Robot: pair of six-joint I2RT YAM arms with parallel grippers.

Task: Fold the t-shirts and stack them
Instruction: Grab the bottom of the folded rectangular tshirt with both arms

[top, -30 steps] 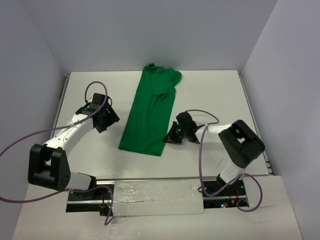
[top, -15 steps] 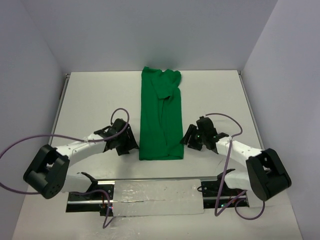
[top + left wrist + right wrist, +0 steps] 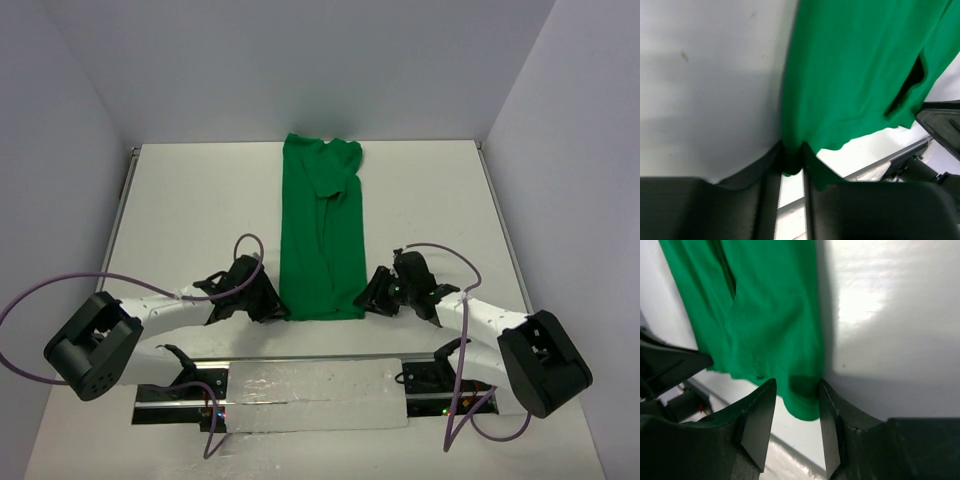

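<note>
L gripper [image 3: 792, 166] clamped on t-shirt [image 3: 320, 240] hem corner; R gripper [image 3: 796, 386] spread, straddling hem, frame bottom. Plain bright green, narrow lengthwise strip.

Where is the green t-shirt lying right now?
In the top view, the t-shirt lies as a long strip down the middle of the table, its near corners at the left gripper and right gripper.

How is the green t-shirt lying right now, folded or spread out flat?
Folded lengthwise: the t-shirt is a narrow strip, a sleeve layered over its middle. It is not yet folded across its length.
</note>
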